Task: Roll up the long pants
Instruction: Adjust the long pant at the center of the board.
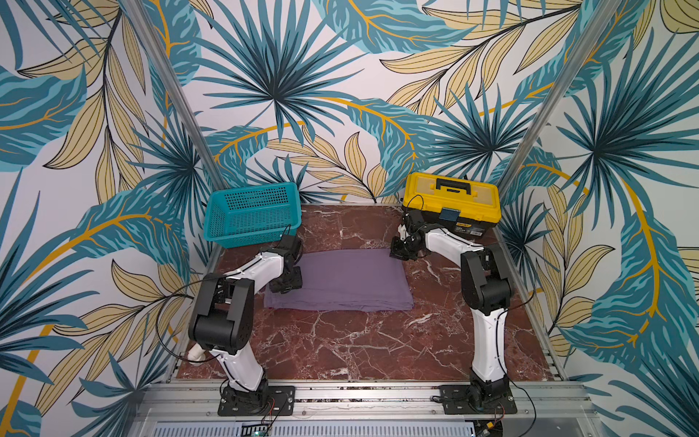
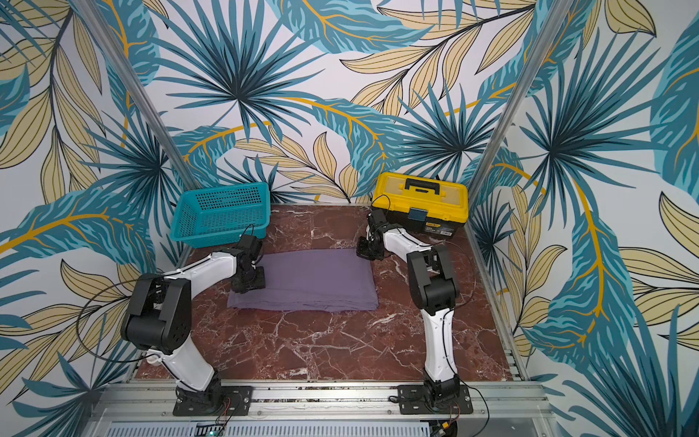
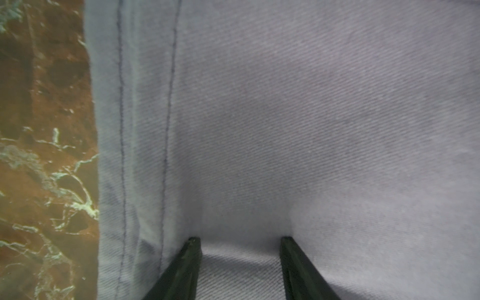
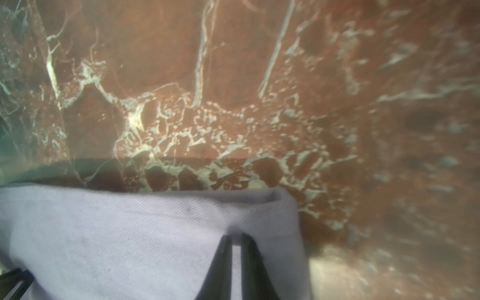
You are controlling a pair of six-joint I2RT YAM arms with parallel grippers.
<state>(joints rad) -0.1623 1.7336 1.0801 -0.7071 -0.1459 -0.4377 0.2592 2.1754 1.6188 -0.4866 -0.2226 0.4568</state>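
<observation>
The long pants (image 1: 340, 280) (image 2: 306, 280) lie folded into a flat dusty-purple rectangle in the middle of the marble table. My left gripper (image 1: 286, 283) (image 2: 249, 283) stands at their left edge. In the left wrist view it (image 3: 240, 239) is open, both tips pressed down onto the fabric (image 3: 311, 117) beside a stitched hem. My right gripper (image 1: 401, 253) (image 2: 368, 251) is at the far right corner. In the right wrist view it (image 4: 236, 236) is shut on a thin pinch of the cloth (image 4: 130, 233) near its edge.
A teal basket (image 1: 251, 213) (image 2: 221, 212) stands at the back left, close behind the left arm. A yellow and black toolbox (image 1: 450, 200) (image 2: 420, 200) sits at the back right, right behind the right wrist. Bare marble table (image 1: 359, 340) lies in front of the pants.
</observation>
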